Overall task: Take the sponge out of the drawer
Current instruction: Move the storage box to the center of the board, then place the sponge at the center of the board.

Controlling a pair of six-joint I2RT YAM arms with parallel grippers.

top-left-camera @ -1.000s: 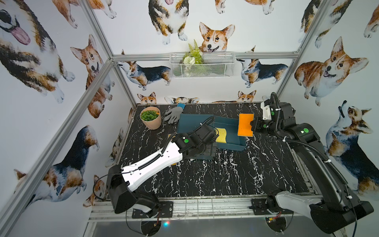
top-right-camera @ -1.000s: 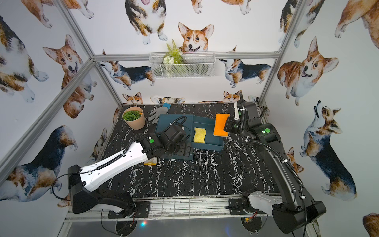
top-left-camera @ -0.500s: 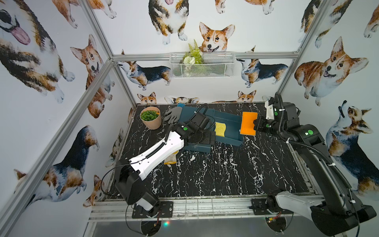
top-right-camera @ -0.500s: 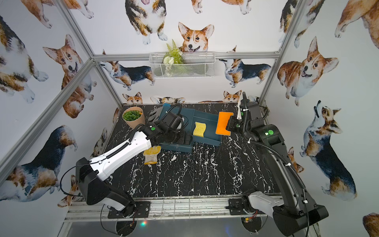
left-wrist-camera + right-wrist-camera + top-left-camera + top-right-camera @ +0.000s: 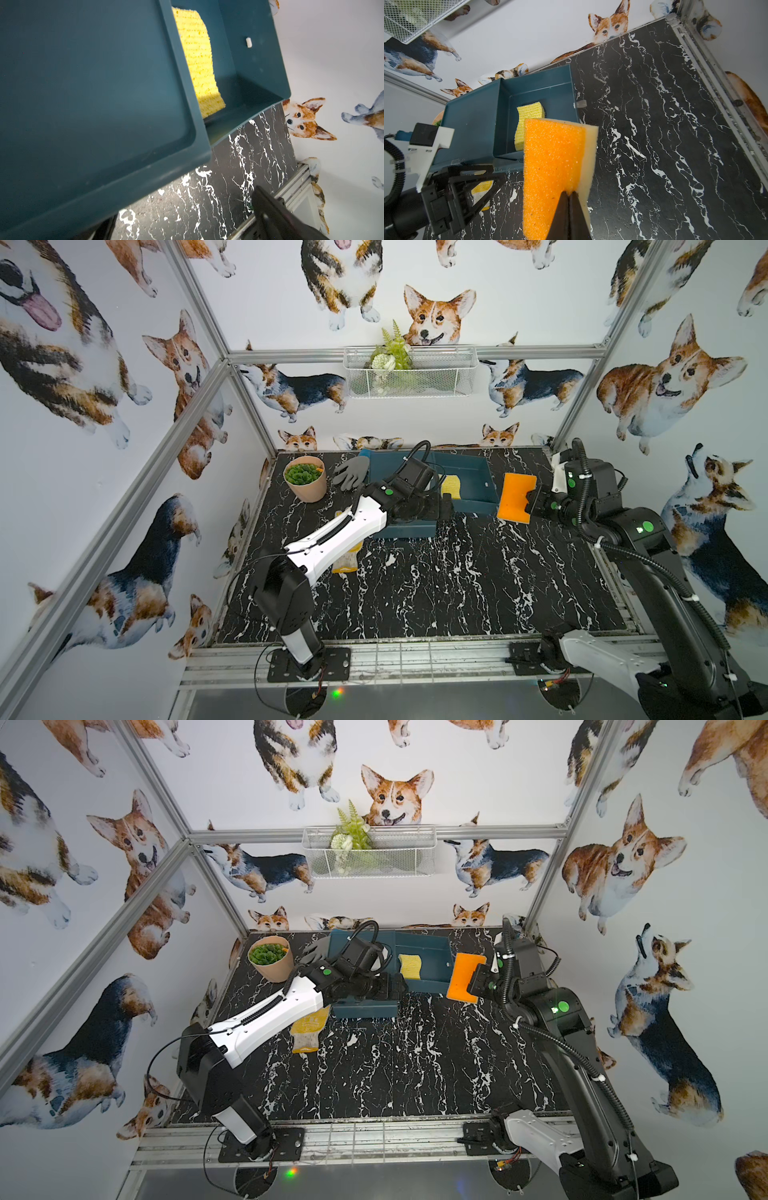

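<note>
The dark teal drawer stands pulled open at the back of the table. A yellow sponge lies inside it. My right gripper is shut on an orange sponge with a cream edge, held in the air just right of the drawer. My left gripper is open and empty at the front of the drawer's housing.
A potted plant and a grey glove sit left of the drawer unit. A yellow glove lies under my left arm. A wire basket hangs on the back wall.
My right gripper has carried the orange sponge a little to the right, away from the drawer. My left arm has stretched toward the back and right, and the drawer unit has shifted toward the back wall.
</note>
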